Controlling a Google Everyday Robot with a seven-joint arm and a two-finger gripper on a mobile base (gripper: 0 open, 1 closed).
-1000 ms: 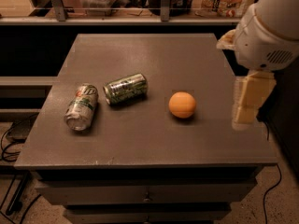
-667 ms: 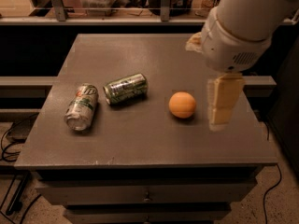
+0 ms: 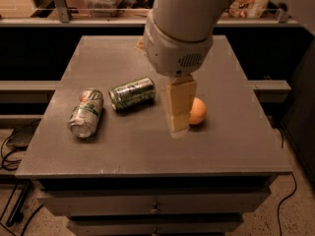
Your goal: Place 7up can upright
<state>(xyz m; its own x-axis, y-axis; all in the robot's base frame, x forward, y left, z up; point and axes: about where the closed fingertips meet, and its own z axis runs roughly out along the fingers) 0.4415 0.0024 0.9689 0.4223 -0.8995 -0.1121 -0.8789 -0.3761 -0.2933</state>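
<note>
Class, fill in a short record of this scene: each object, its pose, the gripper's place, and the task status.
7up can: on its side, mid-table
silver-white can: on its side, left of the 7up can
orange ball: right of the 7up can, partly behind the gripper
gripper: above the table, between 7up can and orange ball
task status: 7up can not yet upright

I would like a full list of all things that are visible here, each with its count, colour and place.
7up can: one, dark green, lying on its side near the table's middle.
second can: one, silver-white with green and red logo, lying on its side, left of the 7up can.
ball: one, orange, right of the 7up can, partly behind the claw.
table: one, grey, middle of the view.
arm: one, white, above the table.
claw: one, cream, hanging over the table between 7up can and ball.
</note>
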